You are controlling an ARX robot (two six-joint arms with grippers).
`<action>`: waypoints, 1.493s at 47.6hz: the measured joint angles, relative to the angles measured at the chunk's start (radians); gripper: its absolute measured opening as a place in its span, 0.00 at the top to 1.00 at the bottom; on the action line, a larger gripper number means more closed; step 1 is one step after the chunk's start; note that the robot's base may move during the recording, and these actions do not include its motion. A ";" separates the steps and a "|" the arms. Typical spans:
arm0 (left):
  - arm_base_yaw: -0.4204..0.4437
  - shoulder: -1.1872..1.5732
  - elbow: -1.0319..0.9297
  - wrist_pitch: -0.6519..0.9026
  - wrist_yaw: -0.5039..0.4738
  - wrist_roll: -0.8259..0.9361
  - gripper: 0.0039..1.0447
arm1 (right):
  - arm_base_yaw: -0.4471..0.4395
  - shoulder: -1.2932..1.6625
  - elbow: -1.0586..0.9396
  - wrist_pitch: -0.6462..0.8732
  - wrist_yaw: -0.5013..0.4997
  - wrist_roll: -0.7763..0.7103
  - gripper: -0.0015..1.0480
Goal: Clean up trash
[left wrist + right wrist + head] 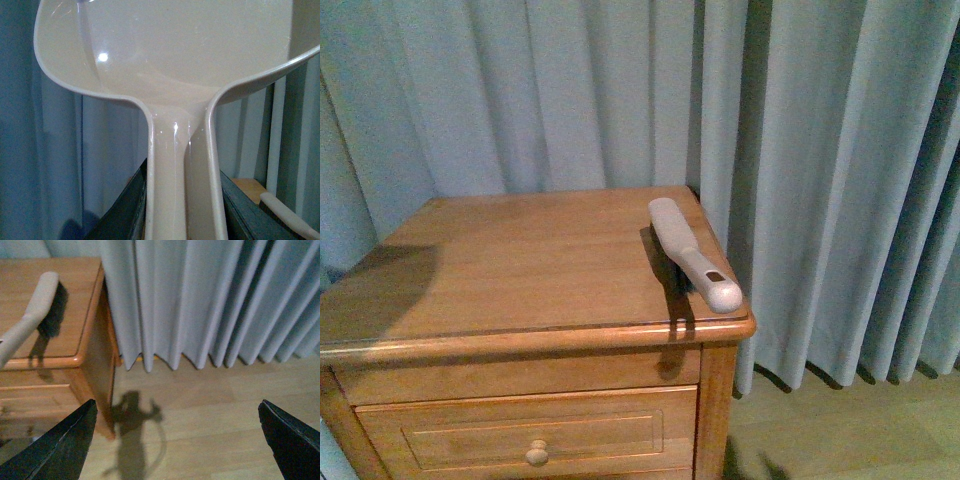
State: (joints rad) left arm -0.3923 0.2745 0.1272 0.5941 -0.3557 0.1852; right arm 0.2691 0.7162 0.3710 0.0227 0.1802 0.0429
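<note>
Nightstand (520, 262), grey curtains (820, 150), left pincer (183, 172) gripping dustpan (165, 45)

Front view over nightstand (520, 270), right wrist shares brush (692, 252), left wrist against dustpan (170, 60)

Pale blue-grey curtains (620, 90) hung in long folds across the whole upper part of the front view and ran down its right side to the floor. A wooden bedside cabinet (520, 270) filled the lower left, its top glossy with a rounded edge. Under the top sat a panelled drawer (530, 435) with a round wooden knob (536, 453). Light wood-plank floor (850, 430) showed at lower right. A soft shadow darkened the left part of the cabinet top.
</note>
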 joint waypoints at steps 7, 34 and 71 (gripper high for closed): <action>0.000 0.000 0.000 0.000 0.001 0.000 0.74 | 0.098 0.304 0.254 -0.106 -0.043 0.099 0.07; 0.000 0.000 0.000 0.000 0.000 0.000 0.74 | 0.336 1.181 1.064 -0.517 0.065 0.509 0.07; 0.000 0.000 0.000 0.000 0.000 0.000 0.74 | 0.338 1.307 1.133 -0.480 0.041 0.558 0.60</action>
State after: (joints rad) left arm -0.3920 0.2741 0.1272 0.5941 -0.3553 0.1852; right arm 0.6071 2.0228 1.5043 -0.4576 0.2214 0.6014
